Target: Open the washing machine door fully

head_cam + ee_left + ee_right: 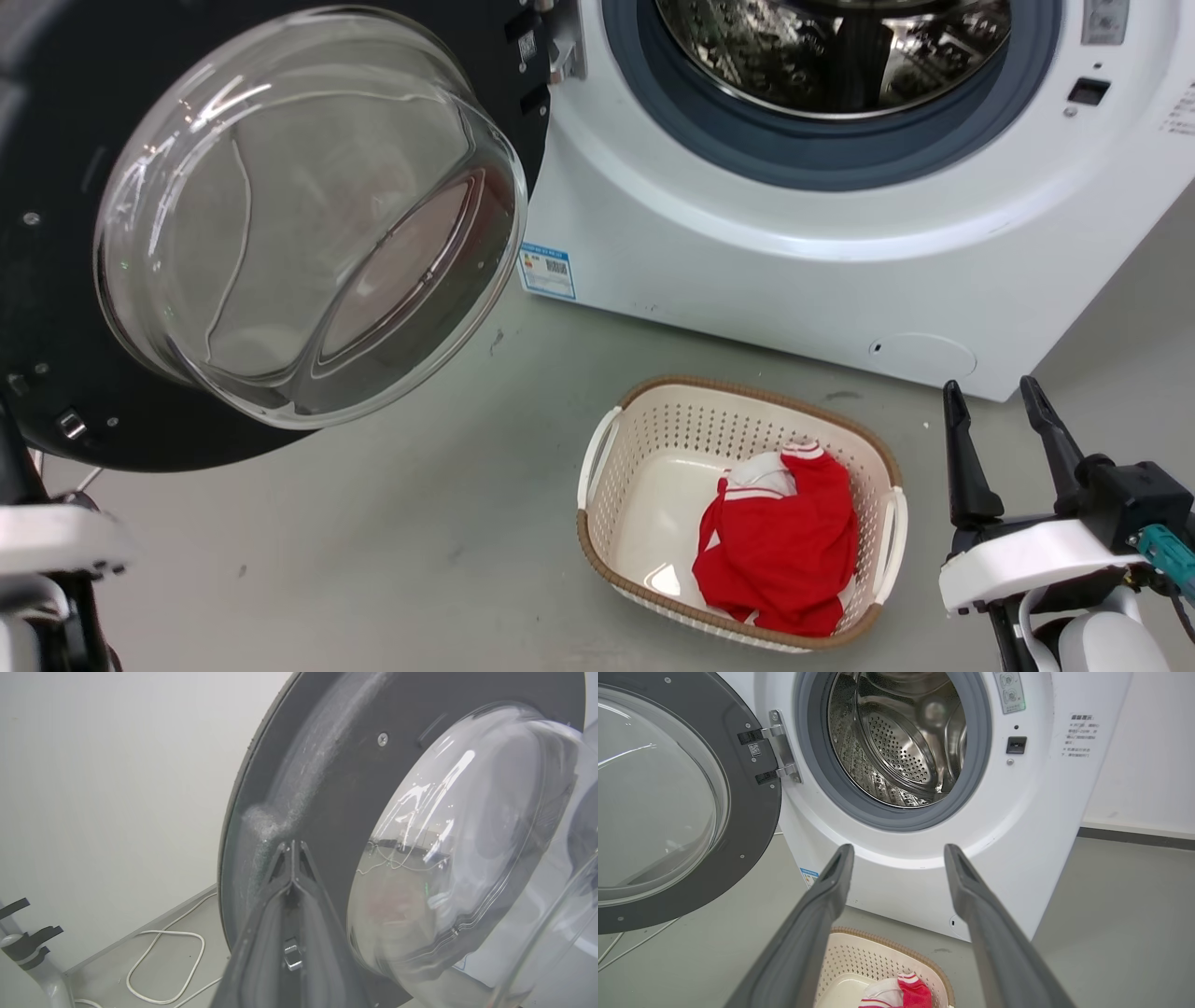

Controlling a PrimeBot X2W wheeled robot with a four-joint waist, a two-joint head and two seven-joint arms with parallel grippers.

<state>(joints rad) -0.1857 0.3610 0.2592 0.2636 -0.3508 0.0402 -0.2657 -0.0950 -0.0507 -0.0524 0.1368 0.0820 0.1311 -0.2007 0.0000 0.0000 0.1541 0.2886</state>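
Left tool (293, 844) near door (350, 788) — blue label (547, 271) illegible

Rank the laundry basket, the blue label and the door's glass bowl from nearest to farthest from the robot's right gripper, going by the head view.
From the right gripper:
1. Laundry basket, on the floor just to its left.
2. Blue label, low on the washing machine front, at its left corner.
3. Glass bowl of the washing machine door, far left.
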